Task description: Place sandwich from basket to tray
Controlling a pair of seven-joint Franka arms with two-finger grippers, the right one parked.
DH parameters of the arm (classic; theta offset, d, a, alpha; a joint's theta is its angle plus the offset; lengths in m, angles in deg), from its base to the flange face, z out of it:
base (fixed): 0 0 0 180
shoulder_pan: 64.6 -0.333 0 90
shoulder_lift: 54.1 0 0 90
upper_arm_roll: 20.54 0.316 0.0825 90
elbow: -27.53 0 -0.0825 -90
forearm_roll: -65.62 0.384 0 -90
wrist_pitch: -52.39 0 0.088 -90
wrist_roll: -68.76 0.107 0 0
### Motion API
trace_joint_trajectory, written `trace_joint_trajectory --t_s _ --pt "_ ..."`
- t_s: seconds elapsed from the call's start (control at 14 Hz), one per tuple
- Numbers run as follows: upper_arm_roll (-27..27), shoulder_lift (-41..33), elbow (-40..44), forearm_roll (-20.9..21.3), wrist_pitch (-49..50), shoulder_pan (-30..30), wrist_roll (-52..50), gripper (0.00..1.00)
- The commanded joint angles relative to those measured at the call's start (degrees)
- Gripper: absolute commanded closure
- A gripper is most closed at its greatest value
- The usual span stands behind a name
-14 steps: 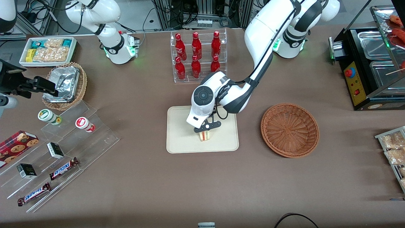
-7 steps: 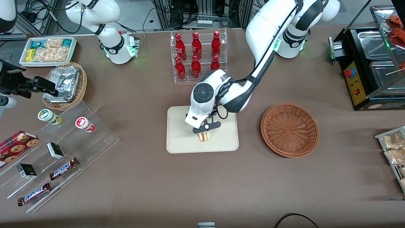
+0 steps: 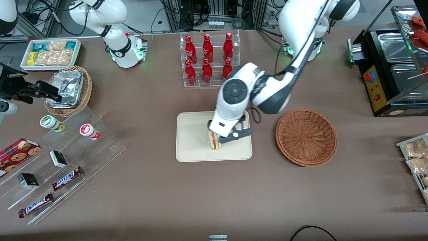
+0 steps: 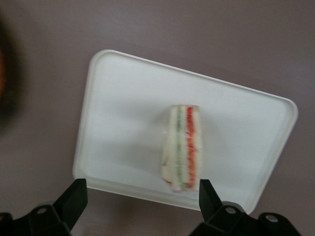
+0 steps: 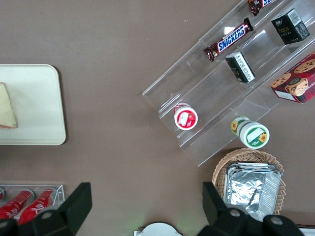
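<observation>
The sandwich [image 3: 213, 140] stands on its edge on the cream tray [image 3: 192, 140], with its red, orange and green layers showing. It also shows in the left wrist view, where the sandwich [image 4: 183, 147] rests on the tray [image 4: 123, 113], and in the right wrist view as the sandwich [image 5: 6, 108] on the tray [image 5: 34, 103]. My left gripper [image 3: 224, 132] hangs above the tray, beside and above the sandwich and apart from it. The gripper [image 4: 141, 196] is open, fingers wide apart with nothing between them. The reddish-brown basket [image 3: 306, 137] lies empty beside the tray, toward the working arm's end.
A clear rack of red bottles [image 3: 209, 60] stands farther from the front camera than the tray. Toward the parked arm's end are a tan basket with foil [image 3: 68, 90], acrylic steps with snacks [image 3: 67, 150] and a white snack box [image 3: 50, 53]. A black food warmer [image 3: 391, 67] sits at the working arm's end.
The gripper has let go of the sandwich, risen and shifted toward the basket. The sandwich stays on the tray and shows more fully.
</observation>
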Motion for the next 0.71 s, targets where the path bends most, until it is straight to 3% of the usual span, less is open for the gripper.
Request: trace_joint_trajectory --t_s 0.0,0.29,0.64 --pt "-0.36 -2.27 -1.72 0.04 3.44 -3.58 4.3 0.0" --pt "-0.27 -7.44 -8.72 0.74 3.45 -9.64 11.4 0.0" --pt "-0.36 -18.08 -18.15 0.39 6.06 -19.57 27.39 0.0"
